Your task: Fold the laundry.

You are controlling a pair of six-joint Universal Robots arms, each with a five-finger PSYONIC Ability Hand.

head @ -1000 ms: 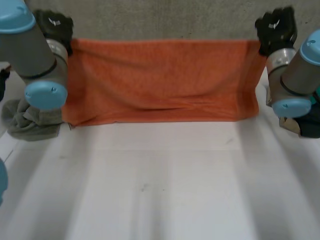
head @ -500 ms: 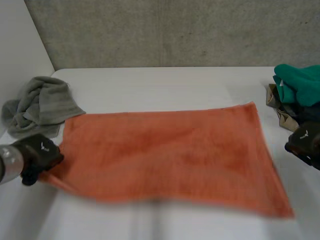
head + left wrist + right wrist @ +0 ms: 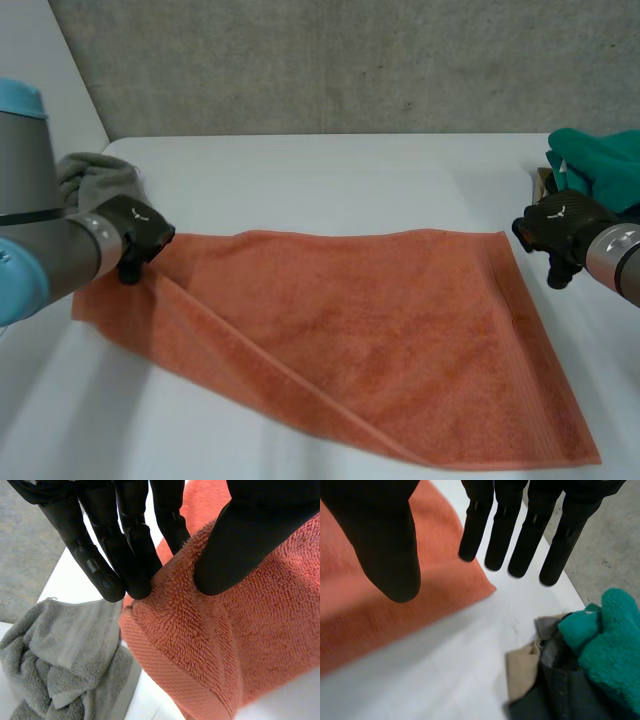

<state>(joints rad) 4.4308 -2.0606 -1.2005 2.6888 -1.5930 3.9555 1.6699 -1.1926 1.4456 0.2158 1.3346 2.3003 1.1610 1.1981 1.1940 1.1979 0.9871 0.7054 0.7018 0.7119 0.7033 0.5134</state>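
The orange rectangular terry towel [image 3: 380, 340] lies spread on the smooth white table [image 3: 330, 185], from centre toward 6 o'clock. At 9 o'clock the left hand [image 3: 135, 232] pinches its near left corner, and at 3 o'clock the right hand [image 3: 555, 232] is at the far right corner, fingers straight and apart. Farther lie a crumpled grey towel [image 3: 95, 175] at 10 o'clock and a fluffy green cloth [image 3: 600, 165] at 2 o'clock.

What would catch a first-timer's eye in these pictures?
A big orange towel lies spread across the white table. The left hand pinches its near left corner, while the right hand hovers open by the far right corner. A crumpled grey towel lies beside the left hand.
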